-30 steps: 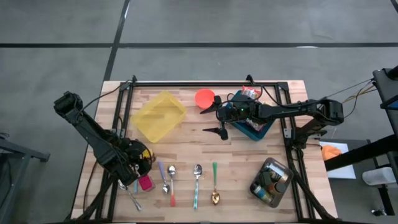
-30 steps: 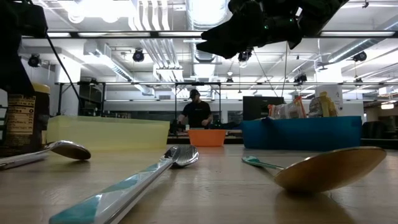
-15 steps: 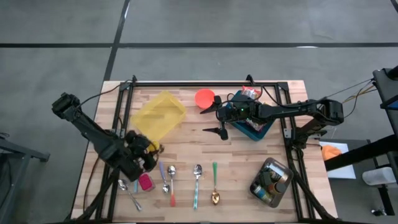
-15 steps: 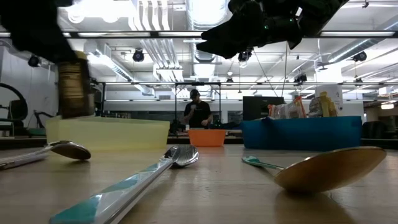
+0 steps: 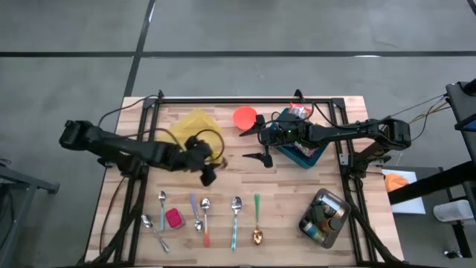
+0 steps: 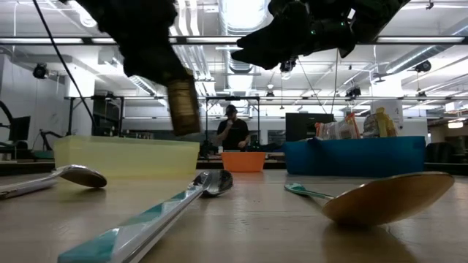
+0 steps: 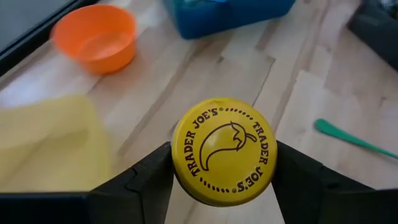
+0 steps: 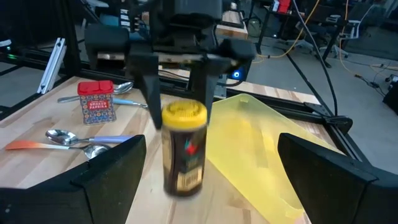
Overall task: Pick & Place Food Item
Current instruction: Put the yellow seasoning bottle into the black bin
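1. The left gripper (image 5: pixel 207 170) has swung from the table's near-left corner to mid-table, clamped on the yellow-lidded jar (image 8: pixel 183 148), held aloft beside the yellow bin (image 5: pixel 190 136).
2. Carrying step, probably; next calls for handing it over to the right gripper.
3. The right gripper (image 5: pixel 262 147) hovers nearby, jaws apart; spoons (image 5: pixel 205 219) lie below.

spoons (image 5: pixel 204 216), red tin (image 5: pixel 173 218) — distant person (image 6: pixel 233 131)

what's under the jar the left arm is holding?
The jar, clamped between the left gripper fingers, hangs above bare wood table beside the yellow container. The wrist view shows only its yellow lid; the spot directly beneath is covered by the jar.
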Robot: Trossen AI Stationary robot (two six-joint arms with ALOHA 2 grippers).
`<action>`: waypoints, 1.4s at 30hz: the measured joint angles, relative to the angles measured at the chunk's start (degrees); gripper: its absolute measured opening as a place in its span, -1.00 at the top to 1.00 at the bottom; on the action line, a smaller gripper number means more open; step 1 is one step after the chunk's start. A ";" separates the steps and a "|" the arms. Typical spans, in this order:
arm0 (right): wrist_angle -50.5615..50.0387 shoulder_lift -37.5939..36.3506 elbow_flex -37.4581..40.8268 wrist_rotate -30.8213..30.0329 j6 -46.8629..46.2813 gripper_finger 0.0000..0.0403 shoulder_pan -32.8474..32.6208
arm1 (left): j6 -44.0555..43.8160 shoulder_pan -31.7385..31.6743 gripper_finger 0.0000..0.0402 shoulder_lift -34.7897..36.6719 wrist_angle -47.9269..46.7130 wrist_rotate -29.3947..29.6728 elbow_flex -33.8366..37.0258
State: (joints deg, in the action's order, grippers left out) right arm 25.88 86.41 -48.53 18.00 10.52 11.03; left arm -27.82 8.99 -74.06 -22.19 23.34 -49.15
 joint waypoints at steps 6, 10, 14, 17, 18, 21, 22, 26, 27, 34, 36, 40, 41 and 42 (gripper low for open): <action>-0.44 0.00 0.00 0.00 -0.01 -0.80 0.00 | 5.41 -5.57 -0.11 -7.59 8.38 -7.89 -0.93; -0.41 0.00 0.00 0.00 -0.01 -0.80 0.00 | 7.39 -7.60 -0.11 -12.97 8.55 -10.86 -4.52; -0.42 0.00 0.00 0.00 0.00 -0.80 0.00 | 9.61 -7.86 -0.11 -17.92 7.85 -11.44 -8.55; -0.42 0.00 0.00 0.00 -0.01 -0.80 0.00 | 10.02 -7.84 -0.11 -20.68 6.77 -11.60 -11.18; -0.41 0.00 0.00 0.00 0.00 -0.80 0.00 | 10.02 -7.84 -0.11 -21.45 6.58 -11.57 -11.83; -0.40 0.00 0.00 -0.02 -0.02 -0.80 0.00 | 9.79 -7.86 -0.11 -23.40 6.50 -11.53 -12.72; -0.40 0.00 0.00 0.00 0.00 -0.80 0.00 | 9.45 -7.84 -0.11 -23.80 6.51 -11.51 -12.79; -0.40 0.00 0.00 -0.02 -0.01 -0.80 0.00 | 7.89 -7.84 -0.11 -24.74 7.19 -11.43 -12.76; -0.41 0.00 0.00 0.00 0.00 -0.80 0.00 | 7.86 -7.84 -0.11 -24.79 7.20 -11.44 -12.76; -0.40 0.00 0.00 0.00 0.00 -0.80 0.00 | 7.90 -7.84 -0.13 -24.72 7.04 -11.42 -12.76; -0.41 0.00 0.00 0.00 0.00 -0.80 0.00 | 7.90 -7.84 -0.19 -24.71 6.93 -11.42 -12.76; -0.40 0.00 0.00 -0.01 0.00 -0.80 0.00 | 7.93 -7.84 -0.42 -24.70 6.75 -11.49 -12.72; -0.40 0.00 0.00 0.00 0.00 -0.80 0.00 | 7.94 -7.84 -0.48 -24.70 6.73 -11.55 -12.72; -0.40 0.00 0.00 -0.01 -0.01 -0.80 0.00 | 7.96 -7.84 -0.54 -24.70 6.75 -11.57 -12.72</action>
State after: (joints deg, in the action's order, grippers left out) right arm 25.47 86.41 -48.53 17.99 10.51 11.03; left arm -19.86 1.15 -98.76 -15.44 11.77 -61.87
